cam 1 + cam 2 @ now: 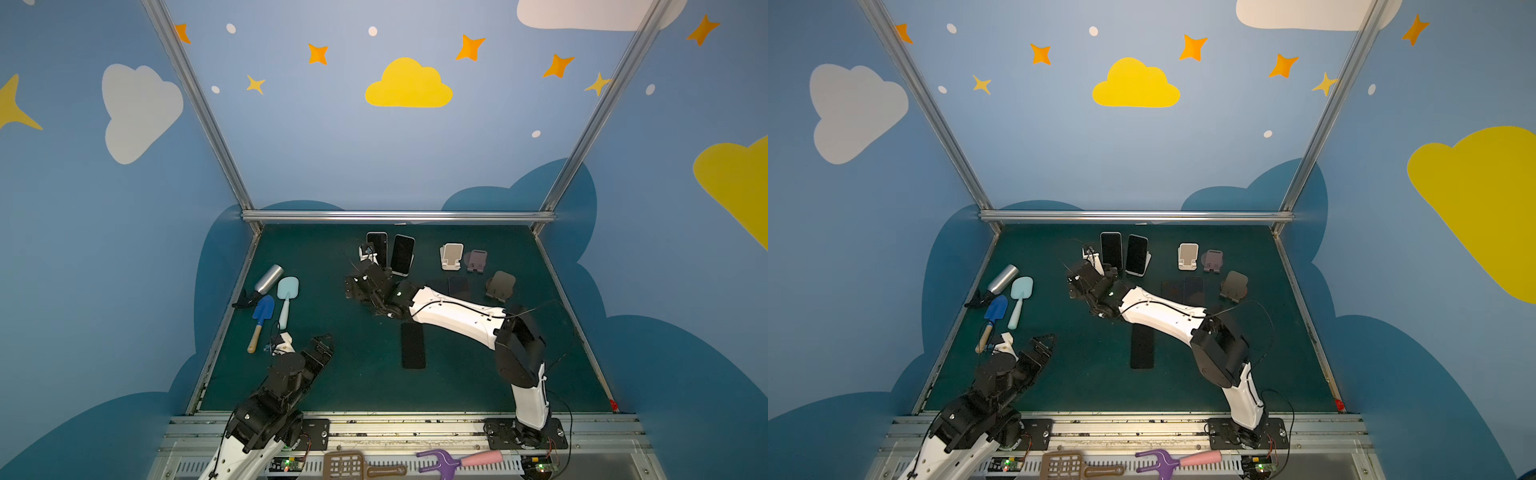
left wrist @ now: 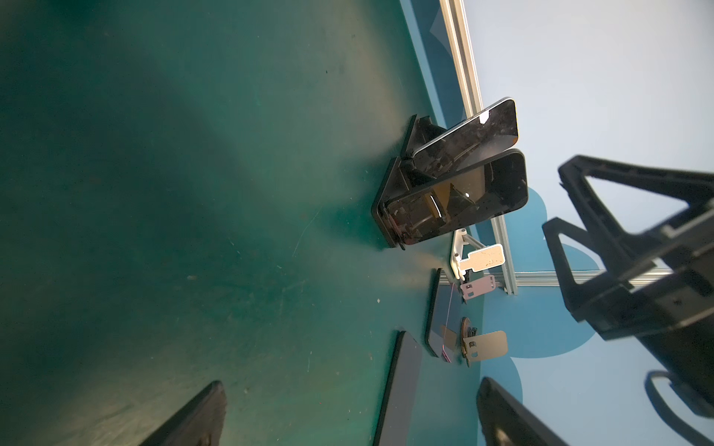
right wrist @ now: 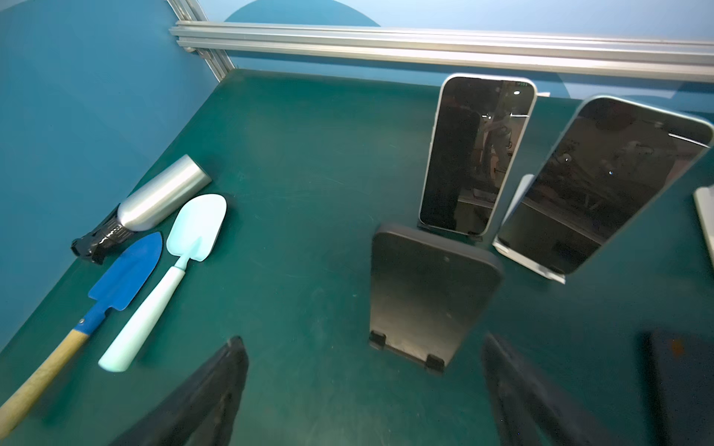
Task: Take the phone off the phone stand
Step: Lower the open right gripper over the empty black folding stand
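Two dark-screened phones lean upright in stands at the back middle. One phone [image 1: 377,249] [image 3: 477,154] rests in a black phone stand, and the other phone [image 1: 403,254] [image 3: 602,185] in a white stand [image 3: 517,200]. My right gripper [image 1: 357,284] [image 3: 367,386] hovers low just in front of them, open and holding nothing. A black stand [image 3: 429,293] holding a third phone sits between its fingers and the other two. My left gripper [image 1: 322,345] [image 2: 347,421] is open over the front left of the table, away from the phones.
Empty beige [image 1: 451,255], purple [image 1: 476,259] and brown [image 1: 500,284] stands sit at the back right. Phones lie flat at mid-table [image 1: 413,345] and beside the brown stand [image 1: 459,286]. A steel bottle [image 1: 268,278], blue trowel [image 1: 262,316] and mint trowel [image 1: 286,299] lie at the left.
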`<act>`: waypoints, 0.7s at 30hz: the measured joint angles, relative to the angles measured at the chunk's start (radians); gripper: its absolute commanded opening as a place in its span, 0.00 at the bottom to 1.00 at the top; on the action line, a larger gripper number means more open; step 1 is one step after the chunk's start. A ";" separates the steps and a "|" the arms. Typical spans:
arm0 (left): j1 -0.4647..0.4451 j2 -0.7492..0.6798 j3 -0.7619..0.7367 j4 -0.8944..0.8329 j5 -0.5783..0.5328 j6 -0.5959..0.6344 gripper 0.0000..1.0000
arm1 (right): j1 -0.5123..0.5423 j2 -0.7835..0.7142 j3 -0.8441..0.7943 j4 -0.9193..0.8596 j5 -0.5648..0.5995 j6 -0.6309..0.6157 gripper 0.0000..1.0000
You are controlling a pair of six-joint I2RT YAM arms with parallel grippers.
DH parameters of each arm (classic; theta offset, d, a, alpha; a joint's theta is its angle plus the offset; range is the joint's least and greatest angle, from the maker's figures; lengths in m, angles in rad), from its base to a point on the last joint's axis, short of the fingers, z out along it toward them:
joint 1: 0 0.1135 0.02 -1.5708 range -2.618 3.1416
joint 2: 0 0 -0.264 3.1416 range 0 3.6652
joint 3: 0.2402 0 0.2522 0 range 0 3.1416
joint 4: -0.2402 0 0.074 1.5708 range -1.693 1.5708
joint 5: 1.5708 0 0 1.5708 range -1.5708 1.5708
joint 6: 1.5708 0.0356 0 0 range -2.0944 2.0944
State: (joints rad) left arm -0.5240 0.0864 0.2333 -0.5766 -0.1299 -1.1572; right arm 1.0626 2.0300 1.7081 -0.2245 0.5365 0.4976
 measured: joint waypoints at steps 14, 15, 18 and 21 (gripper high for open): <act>0.000 -0.022 0.000 -0.011 -0.034 0.000 1.00 | -0.019 0.093 0.121 -0.089 0.100 0.026 0.94; 0.000 -0.022 0.000 -0.011 -0.034 0.000 1.00 | -0.021 0.100 0.126 -0.089 0.098 0.027 0.94; 0.000 -0.022 0.000 -0.011 -0.034 0.000 1.00 | -0.034 0.127 0.139 -0.087 0.093 0.027 0.94; 0.000 -0.022 0.000 -0.011 -0.034 0.000 1.00 | -0.048 0.161 0.161 -0.095 0.091 0.035 0.94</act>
State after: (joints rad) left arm -0.5240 0.0647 0.2333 -0.5877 -0.1642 -1.1572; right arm 1.0149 2.1914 1.8687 -0.3191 0.6277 0.5323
